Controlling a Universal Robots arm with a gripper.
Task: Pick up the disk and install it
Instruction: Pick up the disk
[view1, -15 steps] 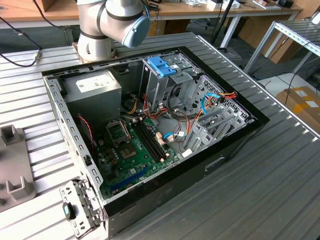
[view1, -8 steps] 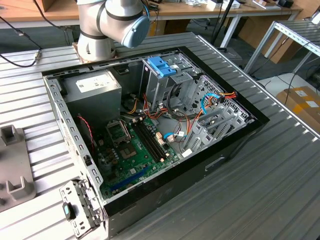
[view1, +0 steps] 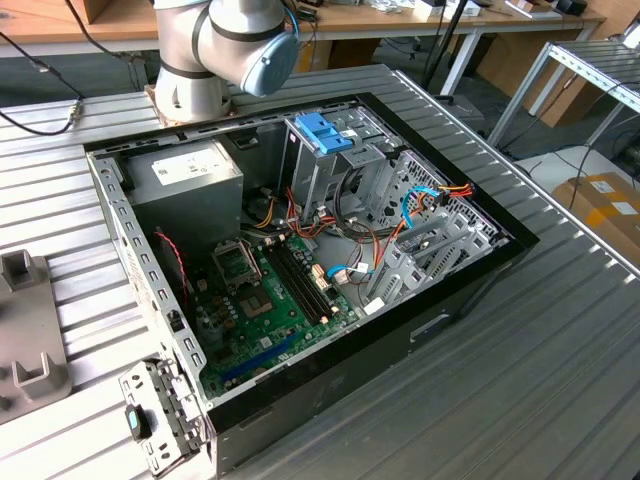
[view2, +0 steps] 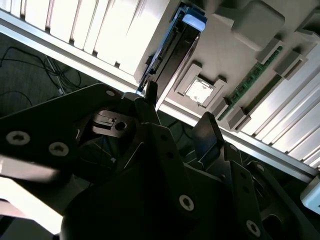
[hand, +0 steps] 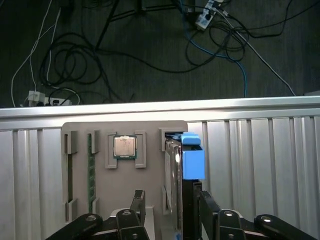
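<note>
Spread fingers (hand: 138, 202) flank the disk (hand: 173, 170) in the first wrist view, released and gripping nothing. One is just beside the blue rail (hand: 193, 157); the other is apart from the disk's opposite face. The disk stands on edge in a slot of the grey holder plate (hand: 125, 131), near the tabletop (hand: 260, 150) edge. We judge that this uneven gap could shove the disk sideways in its slot as the fingers close, or that the squeeze could land on the plastic rail rather than on metal. The processor chip (hand: 124, 146) lies near the free finger, so there is little room on that side.

In the second wrist view one fingertip (view2: 150, 90) sits close to the end of the disk (view2: 167, 55). We think a hold so near one end could let the disk swing. The memory stick (view2: 252, 80) lies well apart.

In the exterior view the open computer case (view1: 130, 250) is crowded. Cables (view1: 420, 200) run beside the drive cage (view1: 340, 175) and its blue bracket (view1: 322, 132), and we judge they could snag a disk. The power supply (view1: 190, 175) walls one side, while the ribbed tabletop (view1: 520, 380) toward the exterior view's right offers open room.
</note>
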